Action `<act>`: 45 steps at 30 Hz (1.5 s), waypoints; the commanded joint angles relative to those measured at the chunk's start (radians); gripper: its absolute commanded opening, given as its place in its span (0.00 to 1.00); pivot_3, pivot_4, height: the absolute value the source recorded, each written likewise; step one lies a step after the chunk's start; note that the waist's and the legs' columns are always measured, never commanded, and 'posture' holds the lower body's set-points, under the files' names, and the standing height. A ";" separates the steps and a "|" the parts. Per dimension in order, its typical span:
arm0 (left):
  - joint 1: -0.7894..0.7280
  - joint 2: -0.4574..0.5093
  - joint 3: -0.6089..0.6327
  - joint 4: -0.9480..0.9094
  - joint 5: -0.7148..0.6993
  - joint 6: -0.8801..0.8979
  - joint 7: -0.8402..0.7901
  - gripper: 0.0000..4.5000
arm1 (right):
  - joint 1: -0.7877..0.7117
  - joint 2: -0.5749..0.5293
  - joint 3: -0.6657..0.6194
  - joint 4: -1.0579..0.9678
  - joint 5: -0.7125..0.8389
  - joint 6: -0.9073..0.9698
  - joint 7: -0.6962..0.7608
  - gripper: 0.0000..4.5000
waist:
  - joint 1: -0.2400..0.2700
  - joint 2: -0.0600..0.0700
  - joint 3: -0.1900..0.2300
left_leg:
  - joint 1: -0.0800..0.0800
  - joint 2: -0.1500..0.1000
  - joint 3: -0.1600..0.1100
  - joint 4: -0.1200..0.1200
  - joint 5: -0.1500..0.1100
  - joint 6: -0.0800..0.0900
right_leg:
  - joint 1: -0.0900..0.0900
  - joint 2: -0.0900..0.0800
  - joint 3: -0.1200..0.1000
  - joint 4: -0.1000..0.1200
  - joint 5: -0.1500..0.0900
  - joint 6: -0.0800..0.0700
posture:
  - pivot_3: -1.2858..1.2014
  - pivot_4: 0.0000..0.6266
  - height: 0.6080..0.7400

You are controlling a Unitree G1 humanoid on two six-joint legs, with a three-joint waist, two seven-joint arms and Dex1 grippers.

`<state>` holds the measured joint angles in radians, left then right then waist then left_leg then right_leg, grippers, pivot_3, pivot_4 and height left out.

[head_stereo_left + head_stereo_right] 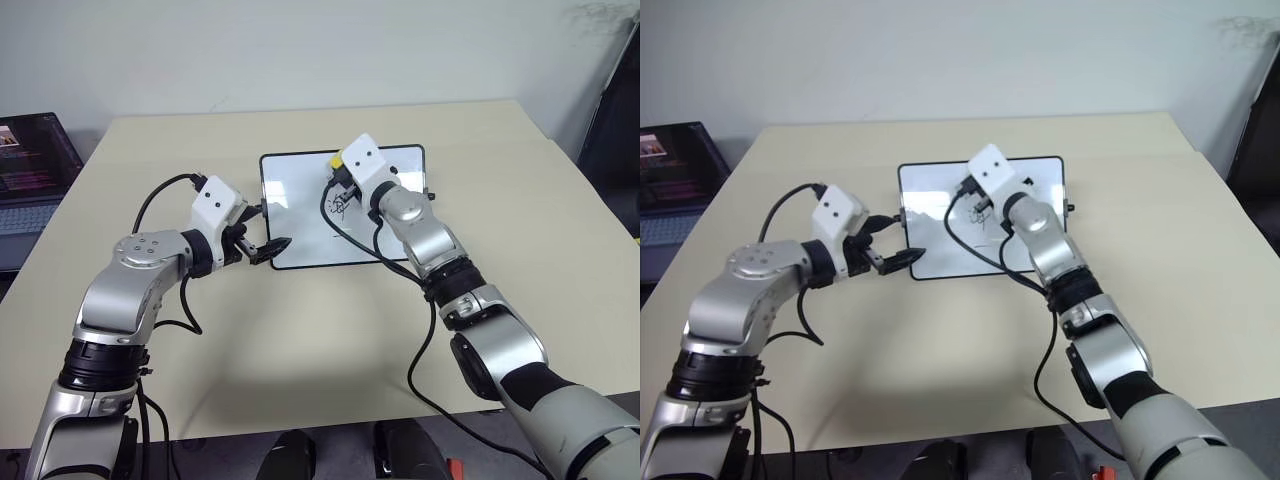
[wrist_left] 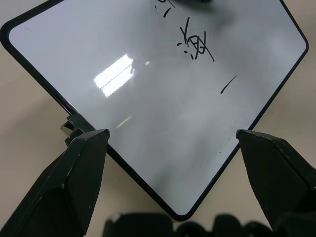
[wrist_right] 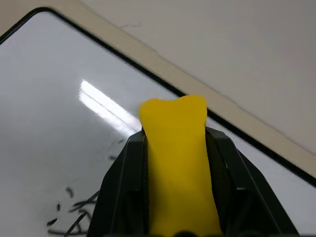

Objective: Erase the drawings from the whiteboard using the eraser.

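Landmark: the board (image 1: 300, 215) is lying flat on the table (image 1: 520, 210), towards the table's far half.

Eraser (image 3: 178, 163): it is sitting squeezed between the two fingers of the right gripper (image 3: 178, 136), its yellow end sticking out past the fingertips. It is over the board's far part, near the far edge.

Right jaws: they are clamping narrow on the eraser, one finger pressing each side.

Drawings (image 2: 196, 47): black scribbles are showing on the board surface, with a short dash (image 2: 228, 84) just beside them. In the right wrist view the strokes (image 3: 74, 217) are lying beside and behind the eraser tip, not under it. Whether the eraser is touching the surface cannot be told.

Left gripper (image 1: 268, 248): it is sitting at the board's near left corner, fingers (image 2: 74, 168) standing wide apart and gripping nothing. In the left wrist view the corner of the board is lying between the two fingertips, its frame running close to both.

Laptop (image 1: 30, 170): it is standing open off the table's left edge, well apart from the board.
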<state>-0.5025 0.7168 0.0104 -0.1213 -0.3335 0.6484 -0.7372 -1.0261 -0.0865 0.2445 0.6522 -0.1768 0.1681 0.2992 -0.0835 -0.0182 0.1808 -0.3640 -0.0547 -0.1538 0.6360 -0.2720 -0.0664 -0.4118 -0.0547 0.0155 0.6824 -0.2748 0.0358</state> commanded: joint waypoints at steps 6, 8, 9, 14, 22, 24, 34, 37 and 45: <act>-0.002 -0.001 0.014 -0.044 -0.005 -0.005 -0.006 1.00 | 0.031 0.003 0.026 -0.047 -0.028 0.045 0.023 0.27 | -0.003 0.000 0.000 | 0.001 0.001 0.000 0.003 -0.001 0.002 | 0.000 0.001 0.000 0.002 0.002 -0.001 | 0.52 0.24 1.00; -0.001 0.000 0.014 -0.045 -0.004 -0.004 -0.006 1.00 | 0.012 -0.002 0.004 -0.044 -0.023 0.036 -0.006 0.27 | 0.000 0.000 0.000 | 0.001 0.001 0.000 0.005 -0.001 0.002 | 0.001 0.001 0.000 0.002 0.003 -0.001 | 0.52 0.24 1.00; -0.001 -0.001 0.014 -0.046 -0.004 -0.004 -0.007 1.00 | 0.001 -0.007 -0.011 -0.041 -0.018 0.029 -0.025 0.27 | 0.001 0.000 0.000 | 0.001 0.001 -0.001 0.006 -0.001 0.002 | 0.001 0.001 0.000 0.002 0.004 -0.001 | 0.52 0.24 1.00; 0.001 -0.003 0.011 -0.048 -0.004 -0.002 -0.008 1.00 | -0.033 -0.026 -0.055 0.001 -0.018 -0.004 -0.094 0.27 | 0.005 0.000 0.000 | 0.000 0.001 -0.001 0.008 -0.001 0.002 | 0.001 0.001 0.000 0.001 0.005 0.000 | 0.52 0.24 1.00; 0.001 -0.004 0.010 -0.047 -0.004 -0.003 -0.010 1.00 | -0.018 -0.015 -0.008 0.021 -0.036 -0.018 -0.048 0.27 | 0.002 0.000 0.000 | 0.000 0.001 0.000 0.007 -0.001 0.002 | 0.001 0.001 0.001 0.000 0.005 0.000 | 0.52 0.24 1.00; 0.000 -0.004 0.010 -0.046 -0.003 -0.004 -0.010 1.00 | -0.002 -0.011 0.019 0.008 -0.049 -0.013 -0.020 0.27 | 0.000 0.000 0.000 | 0.000 0.001 0.000 0.007 -0.001 0.003 | 0.001 0.001 0.001 0.000 0.005 0.000 | 0.52 0.24 1.00; 0.001 -0.006 0.010 -0.049 -0.001 -0.003 -0.012 1.00 | -0.001 -0.036 0.051 -0.003 -0.118 -0.028 -0.037 0.27 | 0.001 0.000 0.000 | 0.000 0.001 0.000 0.008 -0.002 0.003 | 0.001 0.001 0.001 0.000 0.007 0.000 | 0.52 0.24 1.00; 0.000 -0.007 0.010 -0.047 0.000 -0.004 -0.013 1.00 | -0.014 -0.053 0.032 0.008 -0.124 -0.035 -0.061 0.27 | 0.002 0.000 0.000 | 0.000 0.001 0.000 0.008 -0.002 0.003 | 0.001 0.001 0.001 0.000 0.007 0.000 | 0.52 0.24 1.00; -0.002 -0.011 0.008 -0.045 0.000 -0.007 -0.013 1.00 | -0.006 -0.074 0.042 0.021 -0.133 -0.044 -0.056 0.27 | 0.005 0.000 0.000 | 0.000 0.001 0.000 0.008 -0.002 0.003 | 0.002 0.001 0.001 0.000 0.007 0.000 | 0.52 0.24 1.00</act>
<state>-0.4949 0.7035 0.0064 -0.1299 -0.3331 0.6497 -0.7523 -1.0251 -0.1456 0.2965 0.6680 -0.2939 0.1149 0.2550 -0.0782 -0.0182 0.1807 -0.3639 -0.0541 -0.1540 0.6439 -0.2737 -0.0630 -0.4101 -0.0534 0.0159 0.6823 -0.2680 0.0360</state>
